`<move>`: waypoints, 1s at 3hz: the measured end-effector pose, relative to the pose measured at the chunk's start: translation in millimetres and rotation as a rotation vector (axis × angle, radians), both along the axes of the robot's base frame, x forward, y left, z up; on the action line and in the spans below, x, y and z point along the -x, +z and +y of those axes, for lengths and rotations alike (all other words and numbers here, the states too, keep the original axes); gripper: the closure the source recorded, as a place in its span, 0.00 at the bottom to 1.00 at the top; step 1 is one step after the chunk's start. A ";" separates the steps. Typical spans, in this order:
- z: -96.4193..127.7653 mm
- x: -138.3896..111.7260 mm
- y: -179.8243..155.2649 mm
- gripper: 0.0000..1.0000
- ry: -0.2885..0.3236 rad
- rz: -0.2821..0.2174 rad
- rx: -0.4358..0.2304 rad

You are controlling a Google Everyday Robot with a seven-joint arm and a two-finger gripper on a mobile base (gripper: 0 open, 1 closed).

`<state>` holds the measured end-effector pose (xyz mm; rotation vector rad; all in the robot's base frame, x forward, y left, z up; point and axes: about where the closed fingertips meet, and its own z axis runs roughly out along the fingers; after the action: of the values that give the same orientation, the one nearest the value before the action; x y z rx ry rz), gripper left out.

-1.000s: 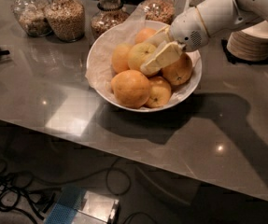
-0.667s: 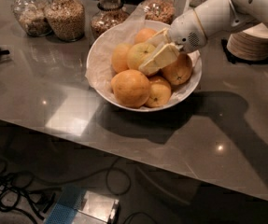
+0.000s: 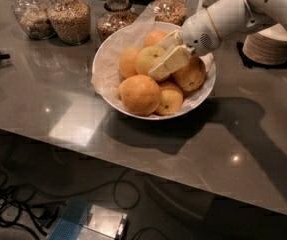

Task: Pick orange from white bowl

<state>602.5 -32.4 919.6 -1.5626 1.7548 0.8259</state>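
While the gripper (image 3: 158, 59) hangs over the white bowl (image 3: 104, 59), its two fingers (image 3: 171, 61) are spread on either side of the pale orange (image 3: 145, 59), among darker oranges (image 3: 140, 94).

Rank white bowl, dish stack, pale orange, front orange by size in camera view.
1. white bowl
2. dish stack, though partly hidden
3. front orange and pale orange: unranked, since the front one is nearer and the pincer, in the bowl, covers part of the pale one.
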 end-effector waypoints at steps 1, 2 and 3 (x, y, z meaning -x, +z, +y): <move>0.0 0.0 2.1 1.00 0.000 0.000 0.000; -17.4 4.2 24.5 1.00 -0.023 -0.060 -0.135; -55.6 15.3 66.6 1.00 -0.077 -0.155 -0.308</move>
<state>587.2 -88.0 986.2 -1.3111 1.4885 0.8659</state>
